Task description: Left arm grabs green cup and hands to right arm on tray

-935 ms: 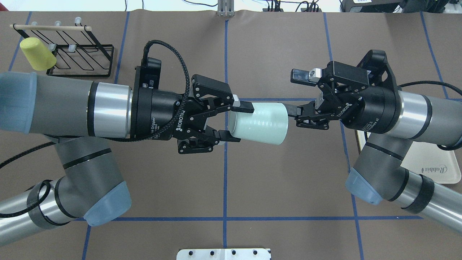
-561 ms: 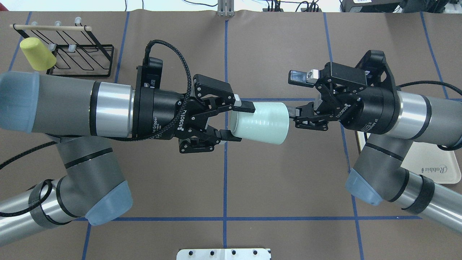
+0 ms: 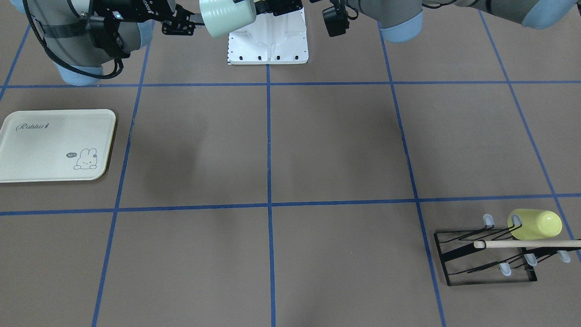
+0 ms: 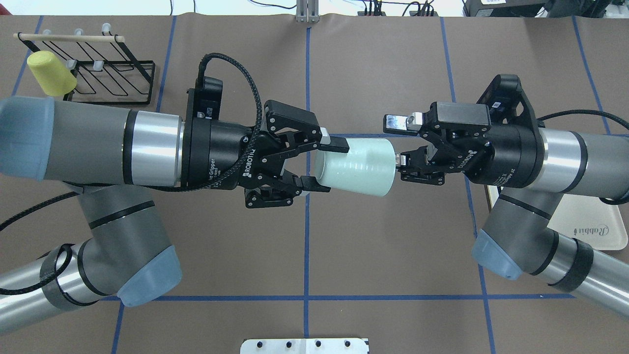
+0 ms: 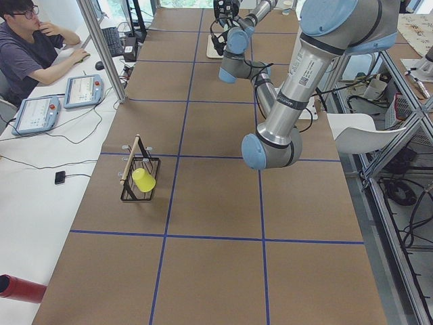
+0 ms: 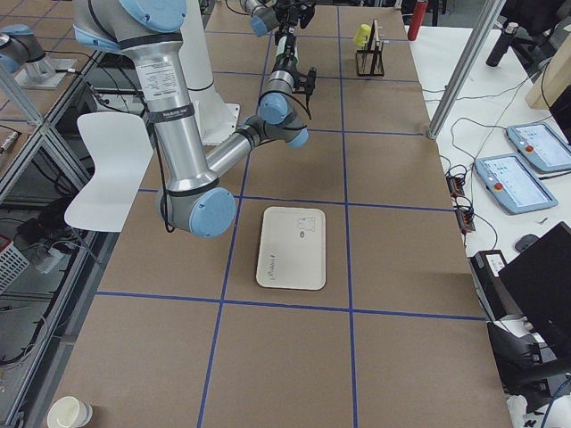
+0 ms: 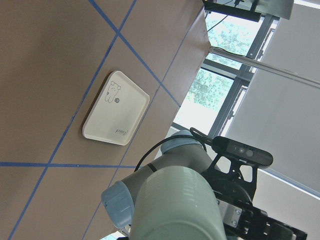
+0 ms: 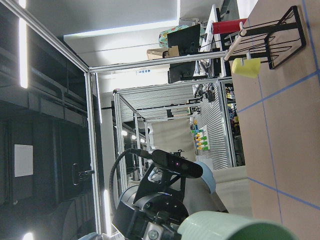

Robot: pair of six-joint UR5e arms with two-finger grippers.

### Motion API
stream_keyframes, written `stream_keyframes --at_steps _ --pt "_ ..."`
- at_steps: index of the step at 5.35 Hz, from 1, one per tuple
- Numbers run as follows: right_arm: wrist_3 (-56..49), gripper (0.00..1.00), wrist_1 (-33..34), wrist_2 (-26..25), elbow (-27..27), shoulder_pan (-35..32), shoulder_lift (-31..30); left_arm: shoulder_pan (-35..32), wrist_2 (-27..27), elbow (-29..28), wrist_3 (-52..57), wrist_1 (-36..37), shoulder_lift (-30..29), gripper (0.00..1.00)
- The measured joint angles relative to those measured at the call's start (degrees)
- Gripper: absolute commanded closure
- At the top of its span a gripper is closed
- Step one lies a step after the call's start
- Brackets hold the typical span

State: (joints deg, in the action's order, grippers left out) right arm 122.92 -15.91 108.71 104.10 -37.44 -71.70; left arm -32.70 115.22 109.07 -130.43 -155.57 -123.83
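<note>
1. A white mount plate (image 4: 304,345) sits at the near edge of the brown table cover (image 4: 383,255), which is gridded with blue tape.
2. Above the middle, the left gripper (image 4: 328,165) clamps the green cup (image 4: 358,167), which lies on its side clear of the surface.
3. The right gripper (image 4: 394,141) is spread wide at the cup's mouth; whether it touches is hard to judge.
4. The tray (image 4: 589,221) lies flat under the right arm (image 4: 565,157).
5. At the far left corner, a wire rack (image 4: 118,83) holds a yellow-green cup (image 4: 49,73).
6. Beyond the table, a person (image 5: 34,47) sits at a white desk (image 5: 27,223).
</note>
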Motion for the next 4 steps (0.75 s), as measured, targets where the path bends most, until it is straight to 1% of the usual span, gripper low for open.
stream_keyframes --at_steps 1,2,3,4 --pt "0.0 0.72 0.0 0.1 0.0 0.0 0.1 0.0 0.0 -0.1 0.0 0.0 0.0 0.98" --pt "0.0 1.00 0.1 0.1 0.0 0.0 0.1 0.0 0.0 -0.1 0.1 0.0 0.0 0.50" --pt "-0.1 1.00 0.8 0.1 0.1 0.0 0.1 0.0 0.0 -0.1 0.1 0.0 -0.2 0.01" --pt "-0.2 1.00 1.9 0.1 0.3 -0.1 0.0 -0.1 0.0 -0.1 0.4 0.0 -0.5 0.00"
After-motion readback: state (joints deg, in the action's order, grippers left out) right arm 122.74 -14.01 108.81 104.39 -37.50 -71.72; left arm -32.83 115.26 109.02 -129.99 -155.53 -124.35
